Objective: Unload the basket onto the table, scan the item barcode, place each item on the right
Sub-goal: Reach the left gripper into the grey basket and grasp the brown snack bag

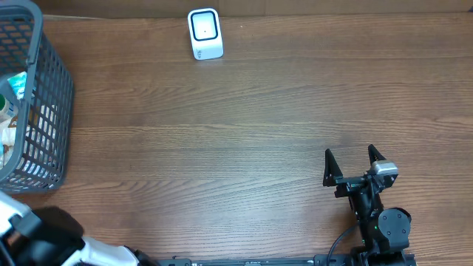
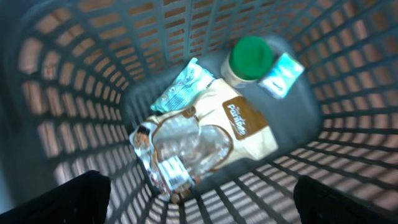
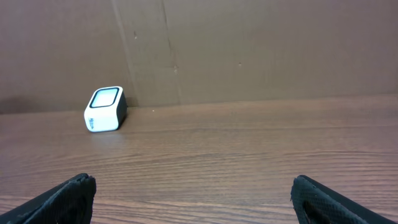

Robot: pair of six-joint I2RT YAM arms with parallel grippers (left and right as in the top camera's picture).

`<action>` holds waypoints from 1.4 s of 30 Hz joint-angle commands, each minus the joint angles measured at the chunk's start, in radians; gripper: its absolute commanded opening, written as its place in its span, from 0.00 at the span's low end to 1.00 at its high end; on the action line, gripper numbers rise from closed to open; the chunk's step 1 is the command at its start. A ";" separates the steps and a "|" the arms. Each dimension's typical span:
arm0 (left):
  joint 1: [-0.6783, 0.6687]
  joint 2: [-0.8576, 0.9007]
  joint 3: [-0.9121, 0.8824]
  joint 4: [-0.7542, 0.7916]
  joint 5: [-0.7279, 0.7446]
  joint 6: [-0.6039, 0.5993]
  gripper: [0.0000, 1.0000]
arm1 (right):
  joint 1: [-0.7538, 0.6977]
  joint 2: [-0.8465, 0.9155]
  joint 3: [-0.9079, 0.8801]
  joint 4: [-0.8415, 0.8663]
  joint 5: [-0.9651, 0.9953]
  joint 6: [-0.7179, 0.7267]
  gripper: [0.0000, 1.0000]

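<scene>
while the items lie in the grey basket (image 1: 52, 111) at the table's left edge, neither gripper holds one. a beige pouch (image 2: 239, 127) occupies the middle of the basket floor, with a green-capped jar (image 2: 250, 58) and a teal packet (image 2: 180, 87) touching it. the left gripper (image 2: 202, 208) hangs above the basket, fingers spread wide and empty. the white scanner (image 1: 205, 33) stands at the far edge of the wooden table (image 1: 259, 133), well apart from the basket. the right gripper (image 1: 351, 155) sits near right, jaws spread, gripping nothing and facing the scanner.

Left hand (image 2: 199, 202) and right hand (image 1: 349, 155) wide open, empty.
</scene>
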 commanded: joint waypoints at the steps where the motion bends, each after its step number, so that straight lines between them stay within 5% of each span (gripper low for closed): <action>1: 0.001 0.071 0.014 0.023 0.040 0.127 1.00 | 0.003 -0.004 -0.010 0.006 -0.005 0.004 1.00; 17: -0.021 0.336 -0.017 0.018 0.048 0.307 0.92 | 0.003 -0.005 -0.010 0.006 -0.005 0.004 1.00; 36: -0.027 0.587 -0.018 0.021 0.077 0.366 0.92 | 0.003 -0.005 -0.010 0.006 -0.005 0.004 1.00; 40: -0.036 0.624 -0.018 0.021 0.093 0.365 0.82 | 0.003 -0.004 -0.010 0.006 -0.005 0.004 1.00; 42: -0.040 0.636 -0.018 0.020 0.094 0.365 0.63 | 0.003 -0.005 -0.010 0.006 -0.005 0.004 1.00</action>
